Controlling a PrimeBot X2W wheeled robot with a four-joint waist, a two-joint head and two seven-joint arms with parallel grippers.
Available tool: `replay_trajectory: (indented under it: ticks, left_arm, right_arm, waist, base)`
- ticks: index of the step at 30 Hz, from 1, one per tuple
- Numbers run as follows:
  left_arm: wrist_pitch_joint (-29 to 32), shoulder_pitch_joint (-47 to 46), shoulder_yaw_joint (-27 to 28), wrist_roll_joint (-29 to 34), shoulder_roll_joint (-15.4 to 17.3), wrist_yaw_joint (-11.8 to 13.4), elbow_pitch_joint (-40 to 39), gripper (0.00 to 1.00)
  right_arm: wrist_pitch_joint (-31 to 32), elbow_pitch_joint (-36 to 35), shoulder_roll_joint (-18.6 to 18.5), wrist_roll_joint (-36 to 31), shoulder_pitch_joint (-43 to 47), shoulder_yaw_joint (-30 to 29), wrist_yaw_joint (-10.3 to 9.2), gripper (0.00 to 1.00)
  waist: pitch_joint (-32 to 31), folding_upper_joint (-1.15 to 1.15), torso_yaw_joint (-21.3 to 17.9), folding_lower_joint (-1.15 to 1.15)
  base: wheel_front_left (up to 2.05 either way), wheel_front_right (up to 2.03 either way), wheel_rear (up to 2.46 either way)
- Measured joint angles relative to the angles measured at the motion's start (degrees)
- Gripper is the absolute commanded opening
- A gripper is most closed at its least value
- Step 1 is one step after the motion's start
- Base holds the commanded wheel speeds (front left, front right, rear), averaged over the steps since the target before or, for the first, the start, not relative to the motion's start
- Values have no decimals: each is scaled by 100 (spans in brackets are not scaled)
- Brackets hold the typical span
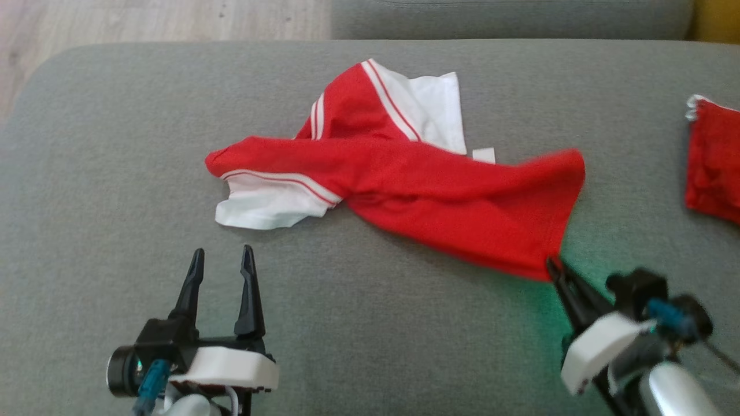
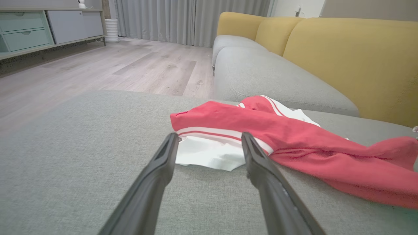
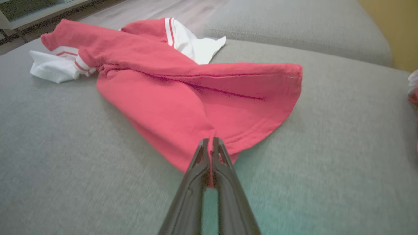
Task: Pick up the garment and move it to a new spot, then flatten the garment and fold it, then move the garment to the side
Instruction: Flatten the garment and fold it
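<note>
The garment (image 1: 416, 185) is a red shirt with white, red-striped sleeves, lying crumpled across the grey cushion (image 1: 104, 150). My right gripper (image 1: 554, 267) is shut on the red hem at the garment's near right corner; in the right wrist view its fingertips (image 3: 210, 143) pinch a fold of that red cloth (image 3: 183, 98). My left gripper (image 1: 222, 257) stands open on the near left, a short way in front of the white sleeve (image 1: 260, 208), touching nothing. From the left wrist the sleeve (image 2: 209, 153) shows between its spread fingers (image 2: 163, 156).
Another red cloth (image 1: 714, 167) with a white edge lies at the cushion's far right. A second grey cushion (image 1: 509, 17) sits behind, with yellow backrests (image 2: 352, 55). Wooden floor (image 1: 144, 20) lies beyond the cushion's left edge.
</note>
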Motion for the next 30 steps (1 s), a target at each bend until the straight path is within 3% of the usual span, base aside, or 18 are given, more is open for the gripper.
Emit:
replay_trajectory:
  ticks: [2, 4, 5, 13, 19, 30]
  left_arm:
    - [0, 2, 0, 0, 2, 1, -12, 100]
    - [1, 5, 0, 0, 7, 10, -13, 100]
    - [1, 5, -1, 0, 7, 10, -14, 100]
    - [43, 5, -15, 0, 10, 9, -16, 100]
    - [42, 5, -30, -2, 3, -10, -5, 100]
    - [-10, 5, -51, -2, -23, -15, 56, 100]
  right_arm:
    - [0, -88, 171, -123, 304, -104, 0, 0]
    - [-3, -144, 343, -230, 494, -257, 0, 50]
    - [-2, -164, 413, -267, 560, -309, 0, 100]
    - [25, -802, 515, -352, 649, -800, 0, 100]
    - [438, -1009, 233, -649, 300, -1199, 0, 100]
    - [737, 514, -149, -870, -201, -890, 0, 100]
  waist:
    - [-5, 0, -74, 0]
    - [-14, 0, -138, 0]
    - [-19, 0, -163, 0]
    - [-69, 0, -136, 0]
    - [-91, 0, 73, 0]
    - [96, 0, 494, 1]
  base:
    - [0, 0, 0]
    - [0, 0, 0]
    - [0, 0, 0]
    - [0, 0, 0]
    - [0, 0, 0]
    - [0, 0, 0]
